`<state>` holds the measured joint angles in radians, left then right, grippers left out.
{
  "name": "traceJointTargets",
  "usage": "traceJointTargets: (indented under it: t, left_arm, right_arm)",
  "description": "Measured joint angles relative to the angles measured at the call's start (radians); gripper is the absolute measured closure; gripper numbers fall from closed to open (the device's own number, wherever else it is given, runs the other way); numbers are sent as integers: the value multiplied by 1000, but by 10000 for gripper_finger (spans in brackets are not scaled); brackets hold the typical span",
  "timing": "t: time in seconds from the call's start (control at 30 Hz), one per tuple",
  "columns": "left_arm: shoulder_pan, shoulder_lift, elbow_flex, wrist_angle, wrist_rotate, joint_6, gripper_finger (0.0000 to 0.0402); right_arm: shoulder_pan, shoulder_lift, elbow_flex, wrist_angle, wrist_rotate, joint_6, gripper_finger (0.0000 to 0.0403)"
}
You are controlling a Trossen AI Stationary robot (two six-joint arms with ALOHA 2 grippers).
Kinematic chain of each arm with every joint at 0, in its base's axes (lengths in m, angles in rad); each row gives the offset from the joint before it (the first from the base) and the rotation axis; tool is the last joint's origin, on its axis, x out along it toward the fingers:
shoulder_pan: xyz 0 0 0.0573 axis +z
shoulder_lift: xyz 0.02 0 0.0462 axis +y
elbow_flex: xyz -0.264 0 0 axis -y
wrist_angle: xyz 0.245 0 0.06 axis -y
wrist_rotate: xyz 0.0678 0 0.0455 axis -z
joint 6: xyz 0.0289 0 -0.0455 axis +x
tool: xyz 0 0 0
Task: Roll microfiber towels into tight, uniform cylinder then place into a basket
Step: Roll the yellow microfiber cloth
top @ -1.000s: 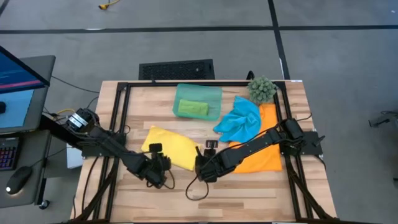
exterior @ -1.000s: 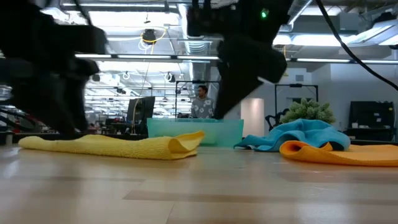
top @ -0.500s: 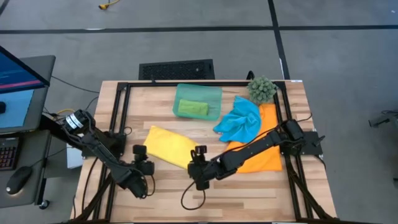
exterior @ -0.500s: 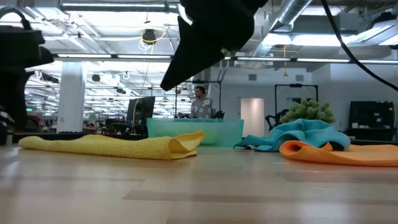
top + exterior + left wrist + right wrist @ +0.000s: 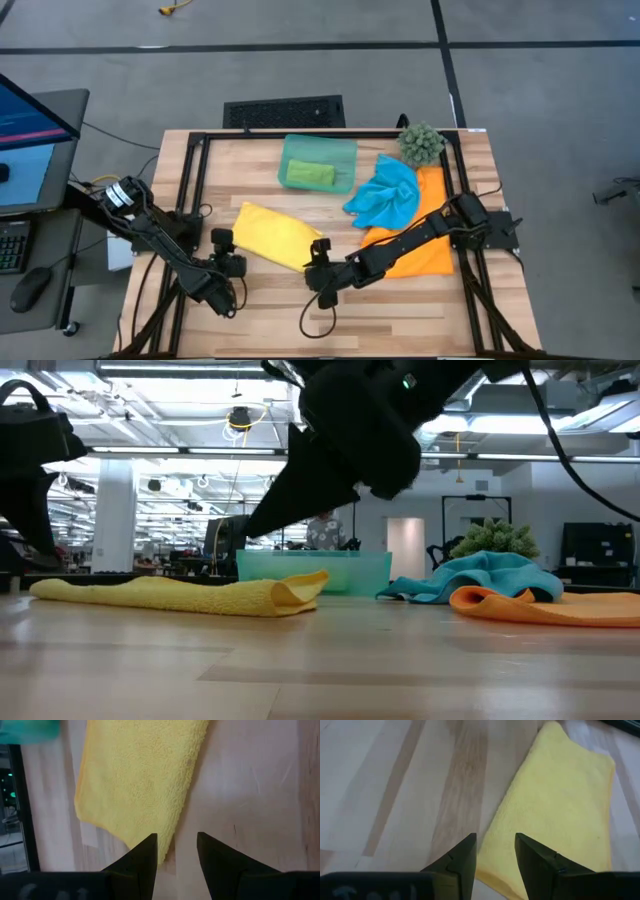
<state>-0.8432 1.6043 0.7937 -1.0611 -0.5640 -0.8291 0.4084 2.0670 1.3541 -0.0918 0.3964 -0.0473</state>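
Wooden table [image 5: 270,320] | yellow towel [image 5: 276,236] folded flat mid-table, basket [image 5: 318,162] behind holding green roll | left gripper [image 5: 176,851] and right gripper [image 5: 495,851] apart, empty, at towel's near corners | risk: uneven pinches skew the roll.

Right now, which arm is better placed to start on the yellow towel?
Neither clearly: the left gripper and right gripper, both open and empty, each face an opposite near corner of the yellow towel.
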Motion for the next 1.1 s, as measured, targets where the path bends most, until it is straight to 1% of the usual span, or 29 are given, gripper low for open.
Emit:
traceJointTargets:
  t: [0.13,0.3,0.4,0.5,0.6,0.7,0.87,0.9,0.93,1.0,1.1]
  left_arm:
    - [6,0,0,0,0,8,270]
    - [24,0,0,6,19,4,270]
    - [36,0,0,5,17,35,270]
    - [45,0,0,0,-9,57,265]
    - [60,0,-13,1,-16,59,251]
    - [74,0,-59,16,-8,36,234]
    - [97,0,-119,79,-2,24,215]
    - [101,0,-128,98,-4,25,214]
    - [105,0,-132,114,0,36,214]
    - [112,-1,-136,137,2,70,214]
    - [114,-1,-136,145,-8,96,214]
  right_arm:
    - [-11,0,-30,69,-73,-21,246]
    - [-15,0,-49,94,-84,20,241]
    - [-23,0,-49,100,-86,20,224]
    - [-38,0,-49,100,-85,21,202]
    - [-50,0,-49,104,-85,29,181]
    - [-56,0,-49,100,-98,54,170]
    - [-55,25,-53,96,-112,49,168]
    - [-55,38,-49,121,-112,49,168]
    - [-56,56,-43,148,-112,49,168]
    - [-57,74,-51,118,-104,48,168]
    - [-64,105,-38,123,-107,48,168]
